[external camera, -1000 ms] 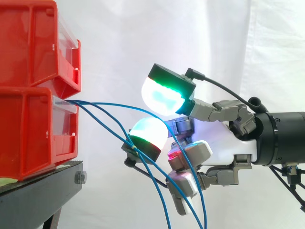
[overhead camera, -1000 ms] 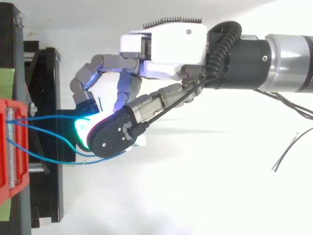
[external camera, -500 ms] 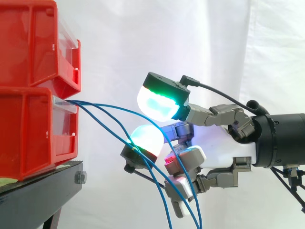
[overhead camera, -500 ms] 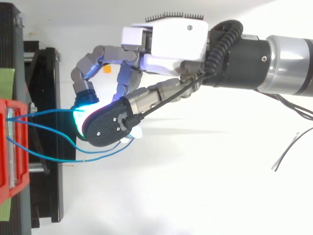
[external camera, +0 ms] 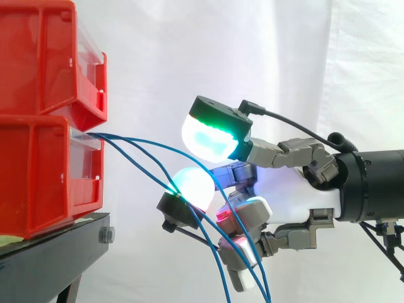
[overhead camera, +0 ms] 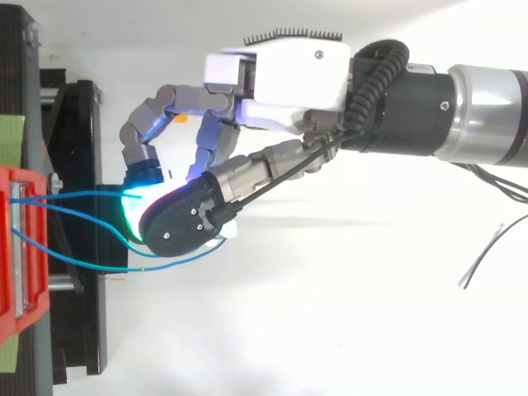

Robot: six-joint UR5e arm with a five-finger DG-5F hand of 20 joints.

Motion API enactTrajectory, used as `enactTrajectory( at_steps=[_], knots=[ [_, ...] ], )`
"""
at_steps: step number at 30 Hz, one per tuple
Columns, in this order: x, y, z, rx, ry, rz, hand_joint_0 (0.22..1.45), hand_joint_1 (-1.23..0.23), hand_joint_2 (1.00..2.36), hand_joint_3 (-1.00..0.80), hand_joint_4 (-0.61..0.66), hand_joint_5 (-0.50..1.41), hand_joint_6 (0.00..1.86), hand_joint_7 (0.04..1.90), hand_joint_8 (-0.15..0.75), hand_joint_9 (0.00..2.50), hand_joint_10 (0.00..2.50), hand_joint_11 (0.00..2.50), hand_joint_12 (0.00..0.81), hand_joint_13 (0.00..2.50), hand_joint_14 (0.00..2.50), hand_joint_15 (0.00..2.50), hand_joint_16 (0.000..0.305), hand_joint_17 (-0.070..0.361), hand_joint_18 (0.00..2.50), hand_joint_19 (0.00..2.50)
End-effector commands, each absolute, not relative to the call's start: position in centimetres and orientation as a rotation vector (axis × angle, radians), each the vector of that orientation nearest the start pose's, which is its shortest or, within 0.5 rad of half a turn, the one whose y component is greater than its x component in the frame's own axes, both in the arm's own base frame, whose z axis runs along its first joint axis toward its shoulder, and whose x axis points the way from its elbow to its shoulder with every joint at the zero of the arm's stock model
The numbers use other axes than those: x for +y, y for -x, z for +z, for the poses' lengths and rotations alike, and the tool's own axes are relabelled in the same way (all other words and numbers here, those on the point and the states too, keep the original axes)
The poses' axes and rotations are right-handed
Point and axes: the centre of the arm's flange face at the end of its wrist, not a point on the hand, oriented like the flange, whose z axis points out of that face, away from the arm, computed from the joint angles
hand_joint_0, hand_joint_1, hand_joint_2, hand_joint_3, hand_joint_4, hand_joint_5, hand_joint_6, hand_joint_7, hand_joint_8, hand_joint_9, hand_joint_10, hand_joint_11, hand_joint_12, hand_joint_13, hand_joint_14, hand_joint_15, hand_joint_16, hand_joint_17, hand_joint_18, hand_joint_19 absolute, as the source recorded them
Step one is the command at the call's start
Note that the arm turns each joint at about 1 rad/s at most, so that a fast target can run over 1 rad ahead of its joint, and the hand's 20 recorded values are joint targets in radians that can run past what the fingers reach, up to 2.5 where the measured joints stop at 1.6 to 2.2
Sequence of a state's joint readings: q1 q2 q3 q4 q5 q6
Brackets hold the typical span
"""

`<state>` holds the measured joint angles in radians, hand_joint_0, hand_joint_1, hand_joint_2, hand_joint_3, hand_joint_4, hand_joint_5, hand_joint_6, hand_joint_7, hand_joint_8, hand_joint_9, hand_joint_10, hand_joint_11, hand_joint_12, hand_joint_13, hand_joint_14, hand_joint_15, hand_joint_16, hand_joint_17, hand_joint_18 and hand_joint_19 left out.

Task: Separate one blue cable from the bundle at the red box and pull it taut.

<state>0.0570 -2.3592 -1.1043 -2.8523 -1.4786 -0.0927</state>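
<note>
Three blue cables (external camera: 126, 137) leave the lower red bin (external camera: 44, 177) and sag down to the right. In the top view they (overhead camera: 82, 195) fan out from the bin's front (overhead camera: 10, 247). My hand (external camera: 297, 196) reaches in from the right with its fingers curled round them. The upper cable runs through the narrow gap between the green-glowing thumb pad (external camera: 211, 129) and a cyan-white fingertip (external camera: 191, 186). I cannot tell how firmly they squeeze it. The other cables cross the lower fingers. From above, the hand (overhead camera: 289, 74) hovers just right of the stand.
A second red bin (external camera: 44, 63) is stacked on the lower one, both on a black stand (external camera: 50, 252). A loose thin black wire (overhead camera: 483, 256) lies on the white surface to the right. A white curtain hangs behind.
The thumb pad has come down and left a little toward the cyan fingertip, which has slid lower and leftward under the cables. The cables have bent slightly with it.
</note>
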Motion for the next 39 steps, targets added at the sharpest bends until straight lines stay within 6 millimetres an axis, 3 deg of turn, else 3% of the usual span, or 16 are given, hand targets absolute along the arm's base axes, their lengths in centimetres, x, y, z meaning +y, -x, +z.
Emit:
enactTrajectory(
  at_steps=[1,8,17,36,39],
  knots=[
    [-9.6,-77.6,23.5,1.259,-1.173,1.095,0.55,-0.55,1.0,-0.5,0.2,-0.18,0.87,1.03,0.415,1.3,0.02,1.29,0.48,1.24,0.03,0.73,0.063,0.142,1.05,0.64],
    [-9.7,-77.3,24.5,1.269,-1.159,1.069,0.54,-0.47,1.0,-0.5,0.2,-0.17,0.85,1.01,0.415,1.36,0.02,1.3,0.483,1.25,0.02,0.72,0.064,0.143,1.05,0.64],
    [-9.7,-76.4,27.0,1.301,-1.136,1.03,0.63,-0.57,1.0,-0.46,0.17,-0.17,0.87,1.07,0.401,1.37,0.02,1.3,0.472,1.25,0.03,0.73,0.061,0.138,1.03,0.65],
    [-9.6,-76.1,26.8,1.303,-1.175,1.015,0.64,-0.73,1.02,-0.15,0.1,-0.15,0.94,1.15,0.418,1.38,0.02,1.33,0.463,1.23,0.02,0.74,0.06,0.134,1.01,0.64],
    [-9.6,-76.1,26.8,1.305,-1.176,1.028,0.65,-0.74,1.02,-0.17,0.1,-0.15,0.94,1.14,0.41,1.4,0.02,1.34,0.461,1.24,0.02,0.74,0.059,0.133,1.01,0.65]
  ],
)
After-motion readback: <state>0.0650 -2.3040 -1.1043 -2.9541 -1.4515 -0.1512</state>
